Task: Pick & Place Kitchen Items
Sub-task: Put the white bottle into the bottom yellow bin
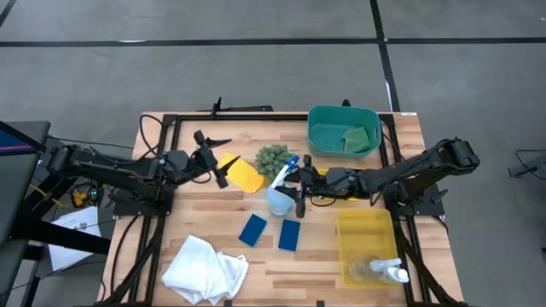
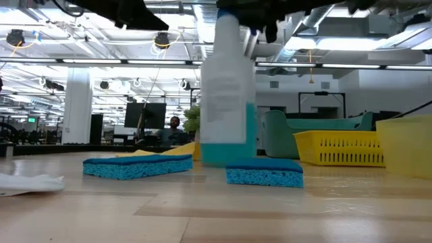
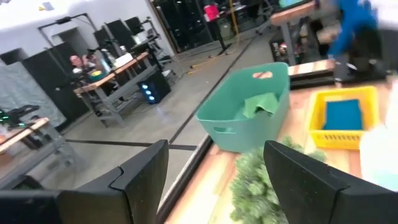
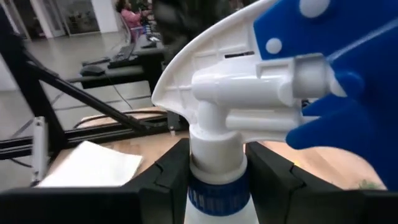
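Observation:
A clear spray bottle (image 1: 278,198) with a blue trigger stands upright near the table's middle, and my right gripper (image 1: 298,189) is shut on it. In the low view the bottle (image 2: 228,94) rises behind a blue sponge (image 2: 264,173). My left gripper (image 1: 213,162) hangs open over the table's left half, beside a yellow cloth (image 1: 244,175), touching nothing. Two blue sponges (image 1: 252,230) (image 1: 290,234) lie flat near the front. A white cloth (image 1: 205,269) lies crumpled at the front left. A green cloth (image 1: 357,136) lies in the teal bin (image 1: 317,119). My right gripper pinches the spray bottle's neck (image 4: 214,163) between its two fingers (image 4: 166,171), just under the white trigger head and above the blue collar. The fingers come in level from the table's right side. The bottle stays upright; whether its base is off the table I cannot tell.
A spiky green plant ball (image 1: 273,158) sits just behind the bottle. A yellow bin (image 1: 345,223) at the front right holds another clear bottle (image 1: 380,271). A small yellow basket (image 3: 342,134) with something blue inside stands under my right arm.

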`<state>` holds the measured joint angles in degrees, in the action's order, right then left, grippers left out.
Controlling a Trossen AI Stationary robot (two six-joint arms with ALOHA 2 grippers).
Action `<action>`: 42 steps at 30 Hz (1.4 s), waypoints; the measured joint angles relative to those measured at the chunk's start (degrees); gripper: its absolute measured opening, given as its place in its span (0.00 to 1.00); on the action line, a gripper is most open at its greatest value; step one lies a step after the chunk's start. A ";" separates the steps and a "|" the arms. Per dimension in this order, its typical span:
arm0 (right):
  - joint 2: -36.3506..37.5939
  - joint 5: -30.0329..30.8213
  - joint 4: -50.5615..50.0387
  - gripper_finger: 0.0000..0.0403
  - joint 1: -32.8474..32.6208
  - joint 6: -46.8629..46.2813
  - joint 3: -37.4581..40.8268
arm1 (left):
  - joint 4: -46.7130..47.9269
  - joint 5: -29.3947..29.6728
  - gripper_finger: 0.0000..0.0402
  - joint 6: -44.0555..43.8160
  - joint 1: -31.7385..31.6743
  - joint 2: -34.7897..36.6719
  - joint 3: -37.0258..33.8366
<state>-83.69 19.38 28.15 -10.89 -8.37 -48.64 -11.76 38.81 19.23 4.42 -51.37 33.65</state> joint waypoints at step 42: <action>30.01 -0.03 -23.62 0.30 -6.17 3.93 -0.22 | -21.72 -12.79 0.65 -0.67 -3.98 0.00 -16.55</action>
<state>-53.68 19.35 4.53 -17.06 -4.43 -48.86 -33.47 26.02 18.57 0.45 -51.37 17.10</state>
